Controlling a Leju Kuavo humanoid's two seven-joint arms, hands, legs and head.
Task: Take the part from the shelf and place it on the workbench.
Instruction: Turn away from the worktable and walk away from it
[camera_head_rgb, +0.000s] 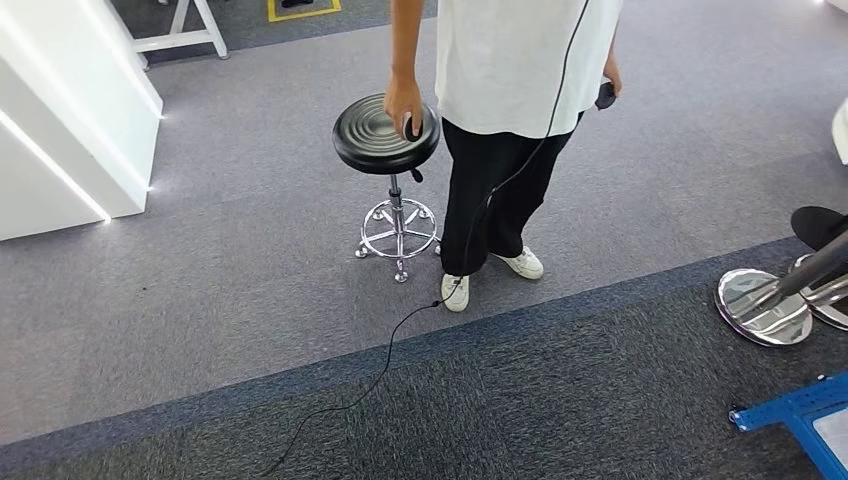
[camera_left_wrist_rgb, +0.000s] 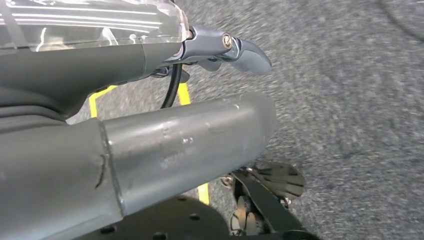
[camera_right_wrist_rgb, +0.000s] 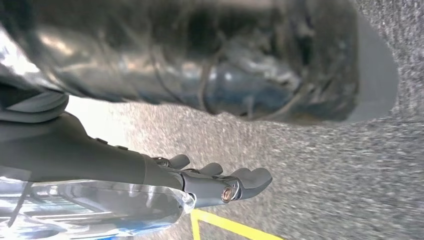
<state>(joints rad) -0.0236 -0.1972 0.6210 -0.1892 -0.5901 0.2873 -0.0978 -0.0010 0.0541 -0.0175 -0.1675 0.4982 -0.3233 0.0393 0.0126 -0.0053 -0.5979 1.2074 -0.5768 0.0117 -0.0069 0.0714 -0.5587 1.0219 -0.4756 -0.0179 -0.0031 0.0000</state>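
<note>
The head view looks forward and down from high on the robot onto grey carpet (camera_head_rgb: 200, 300); a person (camera_head_rgb: 510, 120) stands at about 12 o'clock beside a black stool (camera_head_rgb: 386, 133), a white cabinet (camera_head_rgb: 70, 120) lies at 10 o'clock, chrome stool bases (camera_head_rgb: 765, 305) at 3 o'clock and a blue frame (camera_head_rgb: 800, 415) at 4 o'clock. The left wrist view sits close behind the left hand (camera_left_wrist_rgb: 165, 135), facing down at the floor; the right wrist view sits equally close behind the right hand (camera_right_wrist_rgb: 210, 182), also facing the floor. Both wrist views share the grey carpet and a yellow floor line (camera_left_wrist_rgb: 184, 93) with the head view, which shows yellow marking (camera_head_rgb: 303, 10) at 12 o'clock.
</note>
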